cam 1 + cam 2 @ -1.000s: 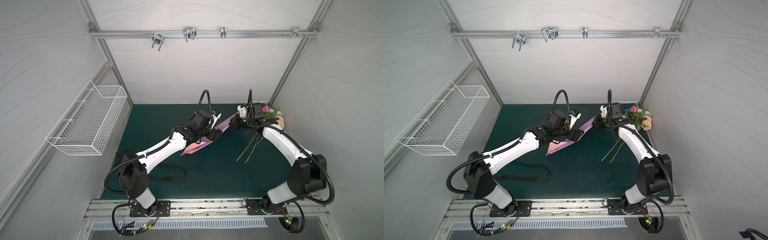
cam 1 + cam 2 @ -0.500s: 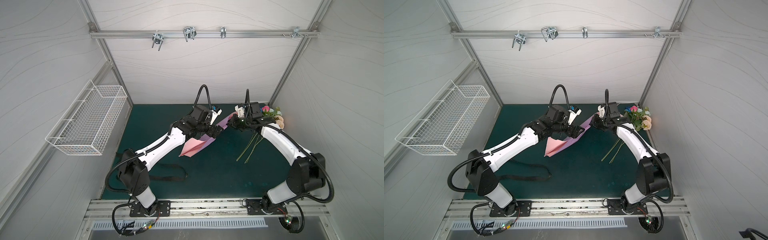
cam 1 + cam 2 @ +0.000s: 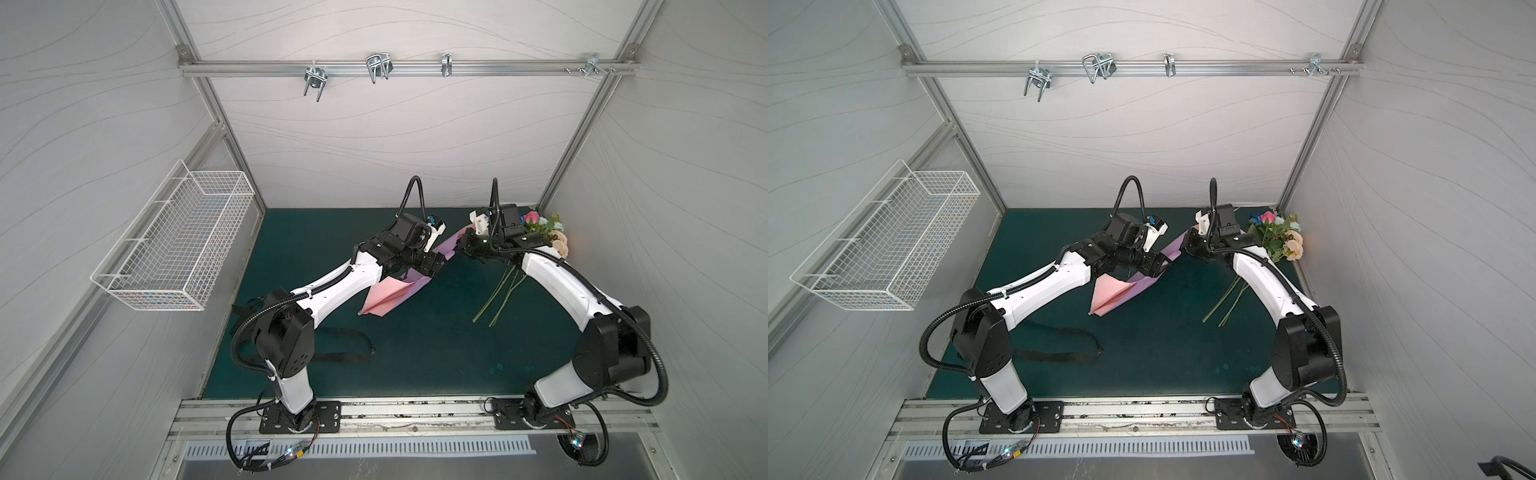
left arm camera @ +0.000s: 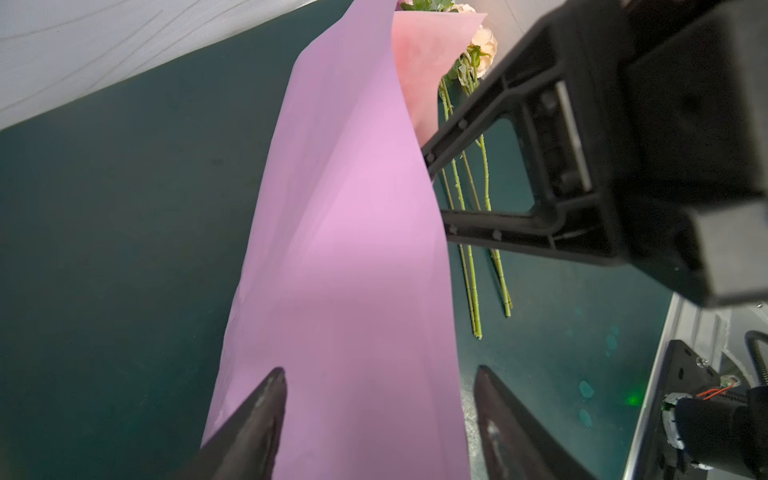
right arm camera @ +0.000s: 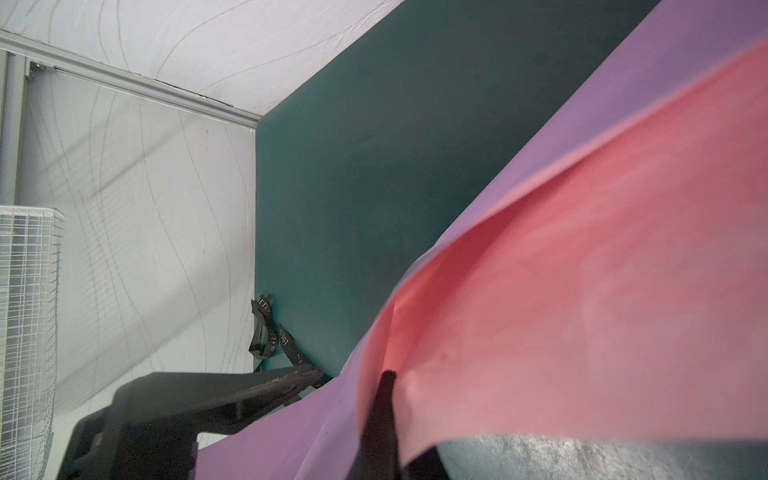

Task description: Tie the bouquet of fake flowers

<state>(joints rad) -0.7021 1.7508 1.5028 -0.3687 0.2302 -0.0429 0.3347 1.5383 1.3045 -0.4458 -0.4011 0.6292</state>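
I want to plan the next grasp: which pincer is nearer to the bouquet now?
Right. The right pincer grips the paper sheet just beside the bouquet. The left pincer stands open farther along that sheet, beyond the right one as seen from the flowers.

The lilac paper sheet with pink underside [image 3: 386, 297] lies at the middle of the green counter [image 3: 415, 353], its back end raised to the right pincer [image 3: 460, 248]. Right of it lies the bouquet of fake flowers [image 3: 1281, 239], heads in the back right corner, stems frontward. The black lettered ribbon [image 5: 264, 309] lies front left. A white wire basket [image 3: 187, 232] hangs on the left wall.
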